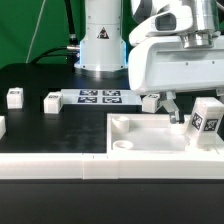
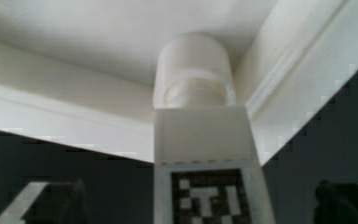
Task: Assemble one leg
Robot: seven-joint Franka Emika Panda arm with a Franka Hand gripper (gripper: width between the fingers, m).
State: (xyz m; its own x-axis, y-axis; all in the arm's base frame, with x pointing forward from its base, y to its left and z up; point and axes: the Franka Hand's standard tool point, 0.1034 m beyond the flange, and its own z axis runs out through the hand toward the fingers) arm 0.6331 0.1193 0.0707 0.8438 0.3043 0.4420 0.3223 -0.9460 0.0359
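over at the exterior view's right end of the white panel, the leg stands tilted with its tag facing out. my gripper hangs just beside it, low over the panel. the wrist view has a tagged leg running up the middle, and i take it for the same one. its round end points at the panel's inner corner, where two rim walls meet. my fingers show on either side of it with dark gaps between, so i'd say my jaws are spread wider than the leg and clamping nothing. can't tell if the round end is down in a corner hole or only leaning there, too blurry.

progress-wise: i reckon the leg is at the panel but not fixed, since it looks crooked. what's left, i think, is standing it straight in the hole and twisting it home. other legs lie loose on the table near the marker board, well apart from the panel.
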